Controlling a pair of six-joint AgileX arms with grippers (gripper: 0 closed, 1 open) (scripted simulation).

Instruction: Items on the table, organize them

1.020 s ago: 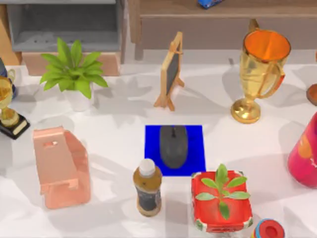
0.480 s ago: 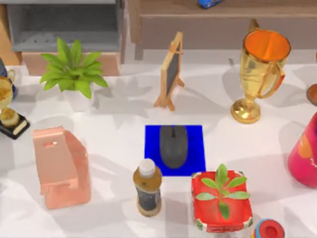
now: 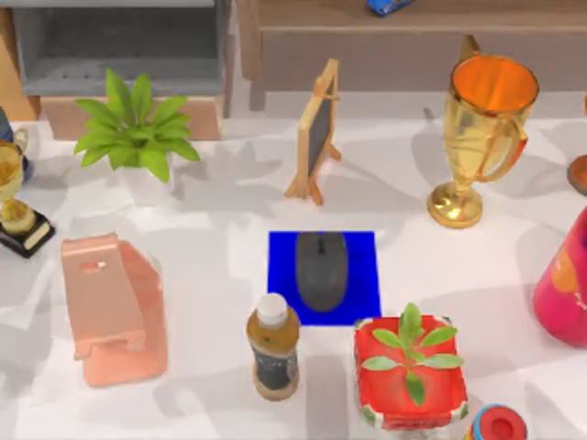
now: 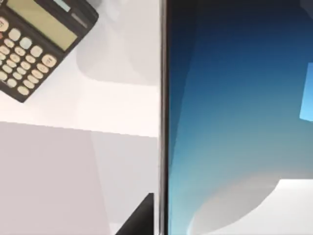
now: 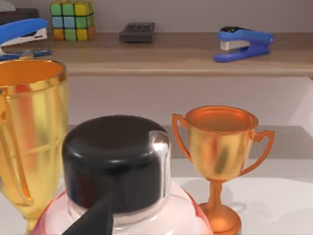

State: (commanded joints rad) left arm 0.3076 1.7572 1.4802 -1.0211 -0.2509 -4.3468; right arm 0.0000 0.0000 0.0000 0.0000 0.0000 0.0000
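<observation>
Left claw (image 4: 139, 220) just beside smartphone (image 4: 239, 117)

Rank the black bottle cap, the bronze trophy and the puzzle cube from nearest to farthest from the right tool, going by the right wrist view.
1. black bottle cap, just beyond the right tool.
2. bronze trophy, standing behind the cap.
3. puzzle cube, up on the back shelf.

A matt, dark grey plastic finish is seen on the mouse (image 3: 321, 270), which lies on a flat, unshiny blue mat (image 3: 362, 247). The table (image 3: 220, 247) is smooth and white, faintly marbled. The phone (image 4: 239, 112) is faced with glossy glass — blue fading to white. The trophy (image 3: 481, 137) is polished gold metal; the little easel (image 3: 316, 133) is framed in pale wood.
</observation>
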